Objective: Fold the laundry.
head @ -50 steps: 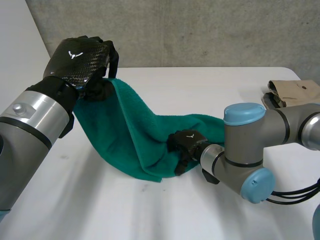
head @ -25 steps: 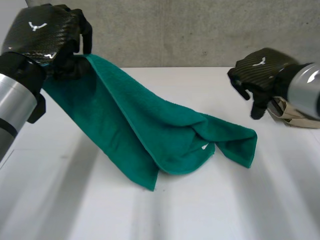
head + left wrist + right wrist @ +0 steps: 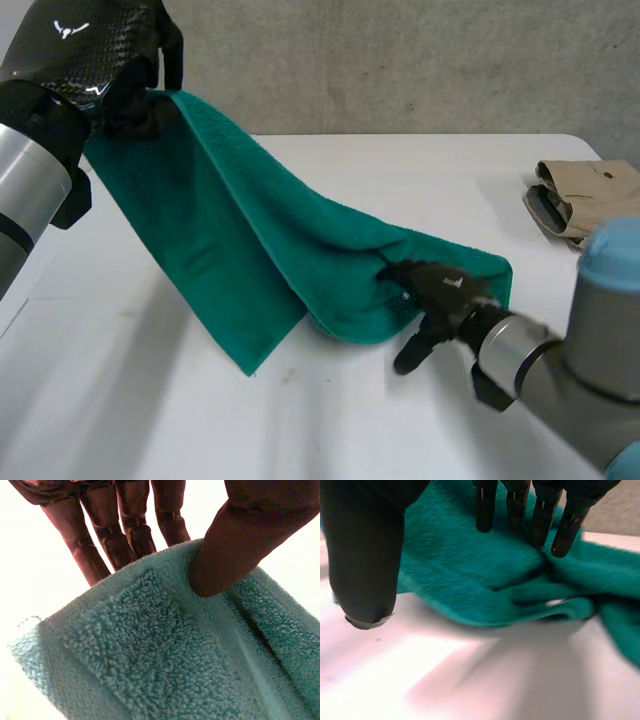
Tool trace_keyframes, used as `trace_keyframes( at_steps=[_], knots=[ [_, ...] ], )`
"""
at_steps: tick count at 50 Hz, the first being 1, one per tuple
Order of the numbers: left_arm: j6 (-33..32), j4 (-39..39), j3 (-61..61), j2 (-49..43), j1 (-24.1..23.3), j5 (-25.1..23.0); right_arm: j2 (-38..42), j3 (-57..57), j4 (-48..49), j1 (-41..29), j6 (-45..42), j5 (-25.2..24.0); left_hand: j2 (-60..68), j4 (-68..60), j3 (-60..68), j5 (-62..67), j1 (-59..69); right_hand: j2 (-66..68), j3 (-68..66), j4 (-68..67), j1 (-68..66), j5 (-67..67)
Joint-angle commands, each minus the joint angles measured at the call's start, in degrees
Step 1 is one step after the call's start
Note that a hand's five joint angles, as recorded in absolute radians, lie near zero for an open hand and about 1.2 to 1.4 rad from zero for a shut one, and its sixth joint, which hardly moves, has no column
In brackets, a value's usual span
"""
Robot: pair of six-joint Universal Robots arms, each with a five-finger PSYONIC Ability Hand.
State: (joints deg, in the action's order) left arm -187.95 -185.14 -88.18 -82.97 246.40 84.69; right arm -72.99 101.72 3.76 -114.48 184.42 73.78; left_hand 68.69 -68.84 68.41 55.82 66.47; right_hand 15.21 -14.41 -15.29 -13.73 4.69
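White table [image 3: 330,430] under a grey wall [image 3: 420,60] carries the green towel [image 3: 270,250]. It runs as a slanted sheet from the left hand [image 3: 90,50], raised well off the table, down to a bunched, folded-over end lying on the table at the right hand [image 3: 440,290]. The left hand grasps the towel's top edge near a corner: in its wrist view the thumb [image 3: 235,540] presses the hem against the fingers [image 3: 130,525] behind it, and the cloth hangs from that pinch. The right hand is released, low over the table, its straight fingers [image 3: 485,510] reaching onto the rumpled folds of the lower end; whether the tips press the cloth or only hover on it I cannot tell. Its thumb [image 3: 365,555] stands apart from them, pointing down over bare table just beside the towel's rounded fold. Beyond the right hand, well apart from the towel, a folded beige garment [image 3: 590,195] lies near the table's edge.
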Motion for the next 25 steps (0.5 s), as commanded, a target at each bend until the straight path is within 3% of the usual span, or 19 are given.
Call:
trace_keyframes(
  at_steps=[1,14,25],
  knots=[
    [0.0,0.6,1.1,0.0,-2.5,0.3,3.0,2.3,9.6,-7.1,4.9,6.5,11.3,-11.2,11.6,14.2,13.5,-3.1,2.3,3.2,1.6,-2.6],
    [0.0,0.6,1.7,0.0,-5.0,2.5,12.1,-3.7,16.5,-13.7,15.4,16.4,11.3,-11.2,11.6,14.2,13.5,-3.9,3.1,4.0,2.5,-3.4],
    [0.4,0.6,2.0,0.3,-6.5,3.2,20.3,-10.9,18.2,-16.3,15.4,23.4,11.3,-11.2,11.6,14.2,13.5,-2.3,1.5,2.4,0.8,-1.7]
  ],
)
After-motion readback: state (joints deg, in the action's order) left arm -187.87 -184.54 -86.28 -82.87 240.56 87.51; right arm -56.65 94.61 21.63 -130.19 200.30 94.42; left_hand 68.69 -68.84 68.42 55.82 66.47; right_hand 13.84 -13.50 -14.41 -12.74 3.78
